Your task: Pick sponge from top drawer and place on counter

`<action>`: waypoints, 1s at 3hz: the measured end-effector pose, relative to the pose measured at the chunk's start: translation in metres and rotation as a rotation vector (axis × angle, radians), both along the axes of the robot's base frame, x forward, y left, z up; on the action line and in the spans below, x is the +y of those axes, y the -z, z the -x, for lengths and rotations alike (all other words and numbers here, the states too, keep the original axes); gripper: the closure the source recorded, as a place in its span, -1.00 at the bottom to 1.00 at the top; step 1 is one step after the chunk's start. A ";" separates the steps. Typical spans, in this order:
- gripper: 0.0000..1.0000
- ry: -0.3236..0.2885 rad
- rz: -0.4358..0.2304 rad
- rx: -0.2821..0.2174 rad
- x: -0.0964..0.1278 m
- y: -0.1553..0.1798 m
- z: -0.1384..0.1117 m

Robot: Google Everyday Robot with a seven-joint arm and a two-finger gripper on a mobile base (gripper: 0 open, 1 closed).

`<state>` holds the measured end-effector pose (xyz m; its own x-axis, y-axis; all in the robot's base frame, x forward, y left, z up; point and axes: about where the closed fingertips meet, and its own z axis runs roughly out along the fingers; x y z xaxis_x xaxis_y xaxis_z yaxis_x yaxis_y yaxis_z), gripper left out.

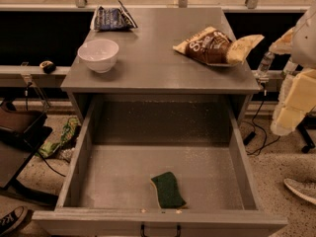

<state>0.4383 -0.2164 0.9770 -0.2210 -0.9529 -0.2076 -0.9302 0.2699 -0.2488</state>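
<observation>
Nearest us, the drawer stands pulled fully out, so the sponge lies exposed, green face up, just behind the front wall. We judge the grasp not yet begun: our gripper hangs right of the counter, well apart from the sponge; it is fully open.

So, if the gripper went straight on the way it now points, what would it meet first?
Probably the black cable on the speckled floor: the gripper hangs right of the grey counter, seemingly pointing down. Depth is unclear.
</observation>
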 end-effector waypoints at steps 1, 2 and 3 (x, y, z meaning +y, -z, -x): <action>-1.00 0.001 0.000 -0.001 0.000 0.000 0.000; -1.00 0.056 -0.023 0.045 0.014 0.035 -0.013; -1.00 0.128 -0.025 0.115 0.051 0.100 -0.029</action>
<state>0.4671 -0.1650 0.8770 -0.3636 -0.9104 -0.1974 -0.9099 0.3925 -0.1341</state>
